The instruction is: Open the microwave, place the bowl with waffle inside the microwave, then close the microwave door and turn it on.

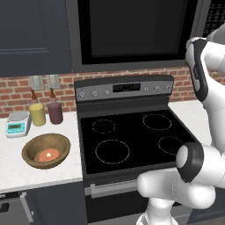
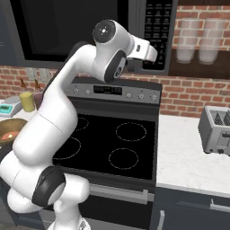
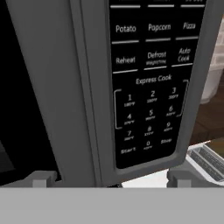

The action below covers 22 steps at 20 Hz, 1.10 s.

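Note:
The microwave hangs above the stove with its door closed and the window dark. My gripper is raised to the microwave's lower right corner. In the hand view it stands open just in front of the black keypad. Nothing is between its fingertips, and the door's grey frame lies to the left. The brown bowl rests on the left counter, far from the gripper, with the pink waffle lying inside it. The bowl's edge peeks out behind the arm.
A black stove lies below the microwave. A yellow cup, a maroon cup and a small scale stand behind the bowl. A toaster sits on the right counter, with glass jars on the shelf above it.

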Tool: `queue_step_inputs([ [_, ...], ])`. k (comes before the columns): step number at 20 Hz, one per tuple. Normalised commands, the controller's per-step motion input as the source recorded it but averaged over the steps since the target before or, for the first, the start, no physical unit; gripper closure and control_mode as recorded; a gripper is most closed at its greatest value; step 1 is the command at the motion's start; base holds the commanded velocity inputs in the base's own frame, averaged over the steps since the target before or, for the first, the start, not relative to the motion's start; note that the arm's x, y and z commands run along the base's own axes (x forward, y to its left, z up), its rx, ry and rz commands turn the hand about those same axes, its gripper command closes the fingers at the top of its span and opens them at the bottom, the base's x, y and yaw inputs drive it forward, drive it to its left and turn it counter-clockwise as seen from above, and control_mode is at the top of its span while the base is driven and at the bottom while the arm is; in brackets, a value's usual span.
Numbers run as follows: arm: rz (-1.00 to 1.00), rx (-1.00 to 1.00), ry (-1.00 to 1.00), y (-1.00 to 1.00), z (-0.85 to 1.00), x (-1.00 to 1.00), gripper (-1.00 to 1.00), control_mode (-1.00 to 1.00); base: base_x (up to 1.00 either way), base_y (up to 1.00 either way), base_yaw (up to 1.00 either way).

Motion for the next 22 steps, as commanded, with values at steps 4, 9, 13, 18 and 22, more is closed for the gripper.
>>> queue_step_inputs([
  [4, 0.05, 0.00, -0.12, 0.00, 0.00, 0.00, -1.00, -1.00, 0.00, 0.00, 0.00],
  [9, 0.11, 0.00, -0.03, 0.00, 0.00, -0.10, -1.00, -1.00, 0.00, 0.00, 0.00],
  [13, 0.02, 0.00, 0.00, 0.03, 0.00, 0.12, -1.00, -1.00, 0.00, 0.00, 0.00],
  [18, 0.00, 0.03, 0.00, 0.05, 0.00, 0.39, -1.00, -1.00, 0.00, 0.00, 0.00],
  [22, 0.00, 0.01, 0.00, 0.16, 0.00, 0.31, -1.00, -1.00, 0.00, 0.00, 0.00],
])
